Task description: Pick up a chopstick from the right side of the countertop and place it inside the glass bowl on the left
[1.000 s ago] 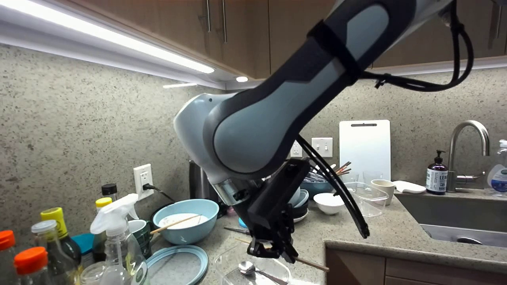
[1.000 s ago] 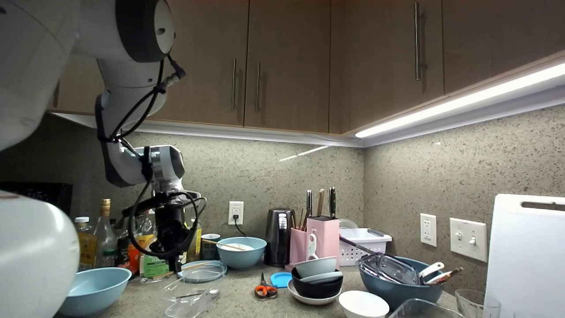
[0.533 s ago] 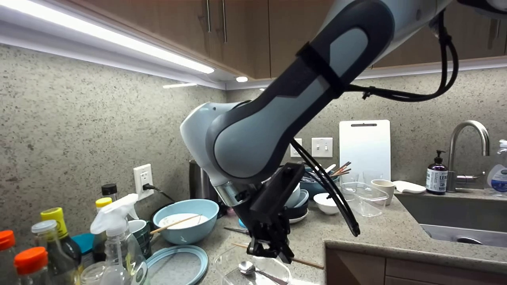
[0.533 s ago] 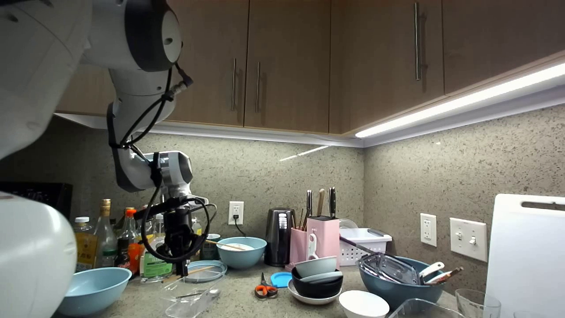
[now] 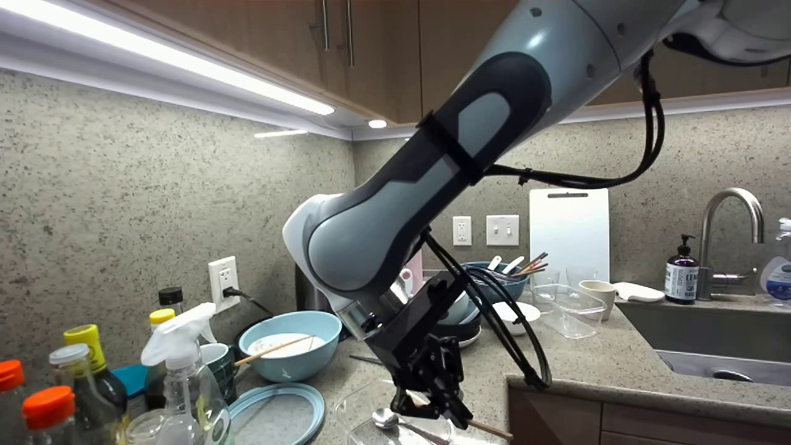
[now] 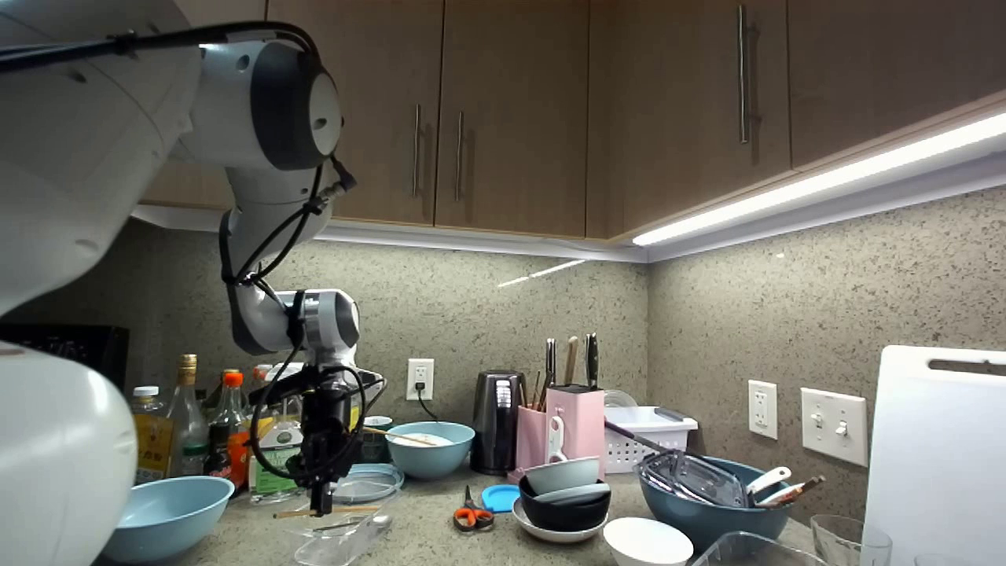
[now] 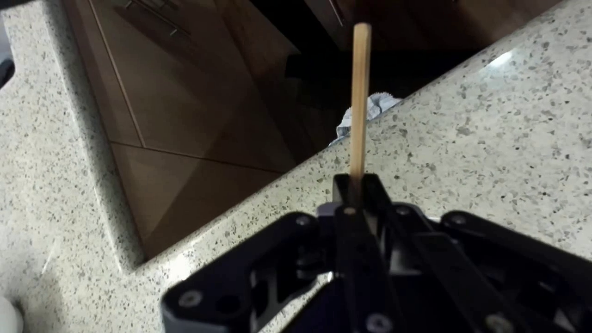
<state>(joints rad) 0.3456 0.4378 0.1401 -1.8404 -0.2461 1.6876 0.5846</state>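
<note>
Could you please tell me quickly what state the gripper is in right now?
Gripper: closed, its jaws holding a light-brown chopstick.

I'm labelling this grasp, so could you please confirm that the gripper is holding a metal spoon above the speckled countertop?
Only the utensil is wrong: the wrist view shows the gripper holding a wooden chopstick above the speckled countertop.

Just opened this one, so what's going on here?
A robot arm is working over a cluttered kitchen countertop. Its gripper is shut on a wooden chopstick, which is not yet in any bowl. Another chopstick lies over the rim of a light blue bowl.
</note>
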